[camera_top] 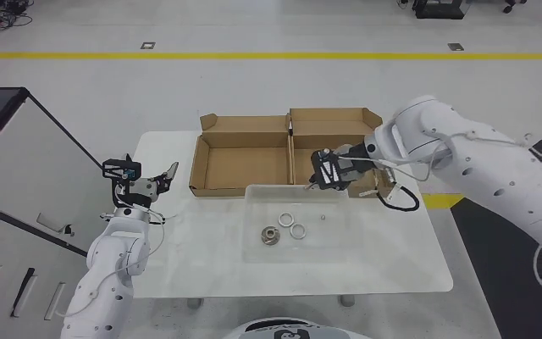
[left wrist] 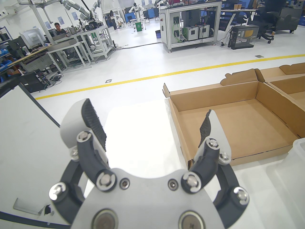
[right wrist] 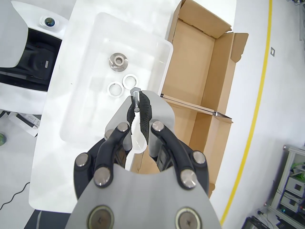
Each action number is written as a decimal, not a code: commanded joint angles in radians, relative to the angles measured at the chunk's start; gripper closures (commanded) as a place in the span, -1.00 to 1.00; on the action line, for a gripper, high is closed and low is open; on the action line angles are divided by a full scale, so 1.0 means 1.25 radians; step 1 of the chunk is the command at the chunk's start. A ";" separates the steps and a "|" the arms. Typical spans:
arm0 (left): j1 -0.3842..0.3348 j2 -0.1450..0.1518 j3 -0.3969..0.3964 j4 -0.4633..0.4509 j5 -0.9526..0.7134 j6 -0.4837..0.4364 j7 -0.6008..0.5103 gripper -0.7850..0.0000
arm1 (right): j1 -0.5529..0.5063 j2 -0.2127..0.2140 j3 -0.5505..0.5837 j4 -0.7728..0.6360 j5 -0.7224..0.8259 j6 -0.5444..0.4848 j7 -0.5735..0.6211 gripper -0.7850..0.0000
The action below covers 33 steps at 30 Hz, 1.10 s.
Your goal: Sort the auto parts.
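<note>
My right gripper (right wrist: 138,103) is shut on a steel bolt (right wrist: 135,100), hex head pointing out past the fingertips. In the top view this gripper (camera_top: 326,176) hangs over the far edge of the clear tray (camera_top: 381,246), by the right cardboard box (camera_top: 339,140). In the tray lie a grey flanged hub (camera_top: 269,235) (right wrist: 118,62), two white rings (camera_top: 286,219) (camera_top: 299,231) (right wrist: 130,80) (right wrist: 115,89) and a small metal piece (camera_top: 323,217). My left gripper (left wrist: 147,110) (camera_top: 161,180) is open with nothing in it, above the table's left edge, facing the back of the room, with the left cardboard box (left wrist: 238,125) (camera_top: 241,165) off to its right.
The two open cardboard boxes stand side by side at the back of the white table (camera_top: 195,254), with their flaps up. Bare table surface lies left of the tray and in front of it. A dark-framed panel (camera_top: 51,136) leans off the table's left side.
</note>
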 commanded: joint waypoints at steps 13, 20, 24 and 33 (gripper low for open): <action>0.000 0.000 0.000 0.000 0.000 0.000 0.000 -1.00 | 0.138 0.045 -0.132 0.020 0.021 0.000 -0.305 1.00; 0.000 0.000 0.000 0.000 0.000 0.000 0.000 -1.00 | 0.163 0.095 -0.144 -0.020 0.013 0.000 -0.487 1.00; 0.000 0.000 0.000 0.000 0.000 0.000 0.000 -1.00 | 0.159 0.125 -0.144 -0.039 -0.028 0.000 -0.607 1.00; 0.000 0.000 0.000 0.000 0.000 0.000 0.000 -1.00 | 0.127 0.184 -0.144 -0.031 -0.250 0.000 -0.944 1.00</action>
